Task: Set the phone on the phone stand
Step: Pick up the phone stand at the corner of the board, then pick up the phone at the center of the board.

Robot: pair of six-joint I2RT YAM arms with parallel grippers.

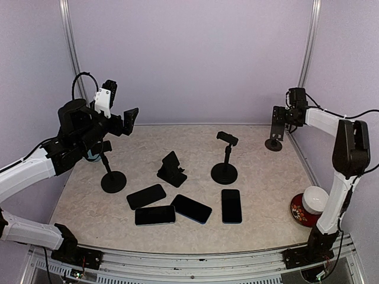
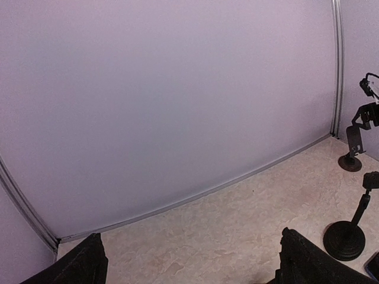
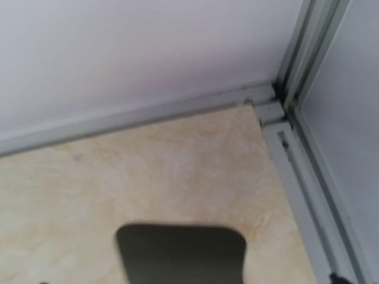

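Top view: four phones (image 1: pixel 155 215) lie flat on the surface (image 1: pixel 266 195), lower centre, none on a stand. The left pole stand (image 1: pixel 113 181), folding stand (image 1: pixel 172 170) and centre pole stand (image 1: pixel 224 172) are all bare. The corner stand (image 1: pixel 273 144), upper right, carries a dark flat piece; can't tell whether that's a phone or its cradle. Right jaws sit just above it, too small and dark to read. Left jaws are raised at upper left, holding nothing. Bowl (image 1: pixel 314 198) at lower right.

Left wrist view: fingers (image 2: pixel 77 266) are cut off by the bottom edge and stand far apart, so the left jaws are spread. Centre pole stand (image 2: pixel 346 239) and corner stand (image 2: pixel 349 161) are at the right edge.

Right wrist view: a blurred dark rounded slab (image 3: pixel 180 254) is cut off at the bottom, identity unclear. Fingertips just show at the bottom edge, far apart, so the right jaws are spread.
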